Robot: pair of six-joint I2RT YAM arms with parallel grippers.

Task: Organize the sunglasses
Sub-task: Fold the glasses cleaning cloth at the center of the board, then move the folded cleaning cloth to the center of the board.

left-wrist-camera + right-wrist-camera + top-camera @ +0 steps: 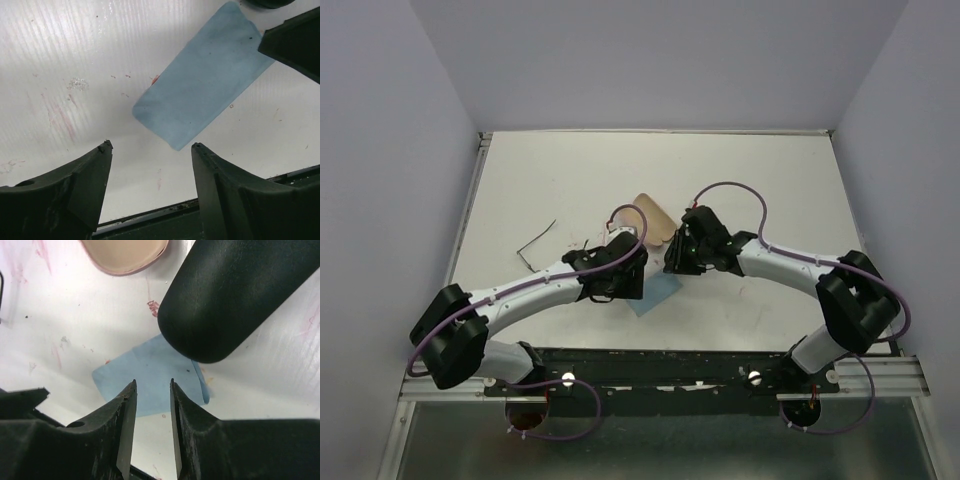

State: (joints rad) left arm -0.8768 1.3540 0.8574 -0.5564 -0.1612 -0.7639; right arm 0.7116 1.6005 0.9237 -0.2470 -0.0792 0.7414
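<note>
My left tool point(150, 170) stands wide open with nothing in it, hanging over the counter point(570, 180) just beside the blue cloth point(200, 80). My right tool point(151, 425) is parted only a little, also holding nothing, over that same cloth. The pink case point(653, 218) lies on the counter just beyond the cloth, showing a beige face inside a pink rim. I cannot tell whether anything is in it, nor where the sunglasses lie.
</note>
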